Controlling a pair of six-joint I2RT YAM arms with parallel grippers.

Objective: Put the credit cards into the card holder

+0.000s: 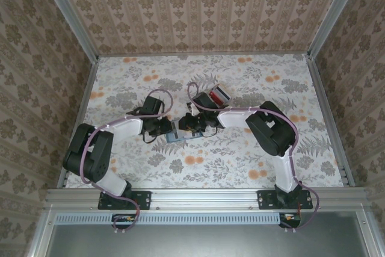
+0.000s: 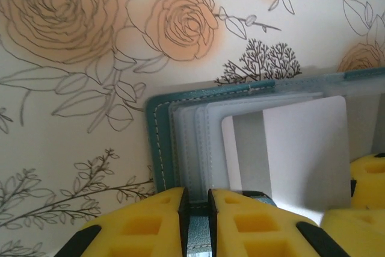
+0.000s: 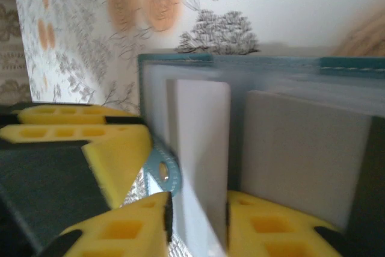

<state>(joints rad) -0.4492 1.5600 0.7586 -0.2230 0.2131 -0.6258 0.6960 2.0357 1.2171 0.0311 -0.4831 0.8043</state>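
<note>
PLACE: I work in a small robot test booth | WHY: my left arm (image 1: 99, 151) and my right arm (image 1: 271, 127) are bolted to a metal rail (image 1: 204, 197) at the near edge of a table (image 1: 240, 88) with a flower print | three walls (image 1: 198, 10) of patterned paper in metal frames (image 1: 72, 19) box the table in

The left arm (image 1: 123, 127) and the right arm (image 1: 237, 117) share one build: smooth white link shells between bulky black joint housings; a lilac cable (image 1: 293, 148) runs along each, looping free near the wrist; each stands on a flat black base plate (image 1: 126, 198); the left gripper (image 2: 197, 209) and the right gripper (image 3: 198, 227) have bright yellow fingers moulded with rectangular recesses, black behind.
</note>
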